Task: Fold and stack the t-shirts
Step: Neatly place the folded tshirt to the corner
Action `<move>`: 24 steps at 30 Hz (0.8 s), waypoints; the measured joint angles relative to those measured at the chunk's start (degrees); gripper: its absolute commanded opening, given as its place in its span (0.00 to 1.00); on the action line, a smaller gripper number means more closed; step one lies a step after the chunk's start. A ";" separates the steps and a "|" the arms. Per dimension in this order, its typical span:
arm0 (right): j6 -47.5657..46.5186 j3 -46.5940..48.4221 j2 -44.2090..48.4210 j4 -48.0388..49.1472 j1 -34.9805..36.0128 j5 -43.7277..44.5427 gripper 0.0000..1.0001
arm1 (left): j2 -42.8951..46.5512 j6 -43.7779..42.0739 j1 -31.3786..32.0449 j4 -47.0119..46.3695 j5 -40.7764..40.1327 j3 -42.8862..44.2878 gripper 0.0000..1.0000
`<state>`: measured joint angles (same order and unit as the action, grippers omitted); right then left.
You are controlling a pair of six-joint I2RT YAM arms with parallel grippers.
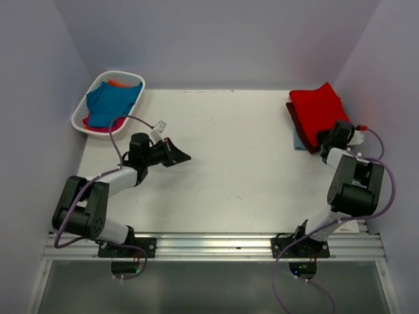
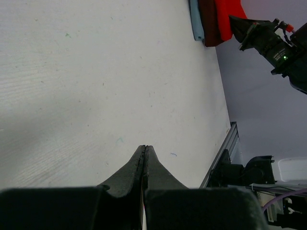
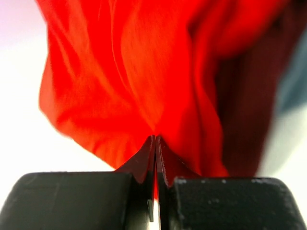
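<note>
Though pressed flat together, showing a thin red line down the slit: right gripper (image 3: 155, 138), tips against the red t-shirt (image 3: 120, 72). Cannot tell whether a fold is caught between the fingers. Placed at the far right corner of the table (image 1: 249, 163), at the near edge of a folded stack. Stacked there top to bottom: red t-shirt, maroon t-shirt (image 2: 208, 24), pale blue t-shirt (image 2: 194, 19), the lower two showing only as strips along the stack's left side.

Closed tip to tip as well, on nothing: left gripper (image 2: 145, 147). Held over the bare left half of the table, pointing toward the right side, well apart from all cloth.

Set on the far left corner of the table: white lattice basket (image 1: 82, 112). Loosely piled inside: teal blue t-shirt (image 1: 111, 101) on top, orange t-shirt (image 1: 119, 83) peeking out at the far side, pink t-shirt (image 1: 98, 129) at the near side.

Hanging by the purple cable (image 1: 134, 118) near the left wrist, above the table's left half: small white tag (image 1: 159, 124), print too small to read. Glowing on the right wrist, over the table's right edge: green light (image 2: 284, 56).
</note>
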<state>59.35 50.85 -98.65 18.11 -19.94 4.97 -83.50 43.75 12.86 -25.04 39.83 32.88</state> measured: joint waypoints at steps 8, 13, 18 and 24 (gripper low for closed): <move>-0.87 -11.65 13.68 8.79 -0.37 -12.92 0.39 | 4.66 -1.33 0.00 2.19 -1.33 -0.87 0.30; -4.72 -7.72 13.99 10.27 3.67 -30.16 0.99 | 10.32 -3.41 0.02 3.85 -3.85 -0.92 0.69; -22.32 -1.66 18.47 -6.62 21.29 -32.54 0.99 | 18.62 -6.27 0.04 6.49 -8.87 -1.20 0.84; -36.48 -0.07 25.77 -22.08 36.65 -26.88 0.99 | 26.84 -9.60 1.84 14.64 -18.08 -1.51 0.88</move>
<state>22.87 50.78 -72.88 -3.97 16.71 -21.91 -56.66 34.15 14.70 -10.39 21.76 31.38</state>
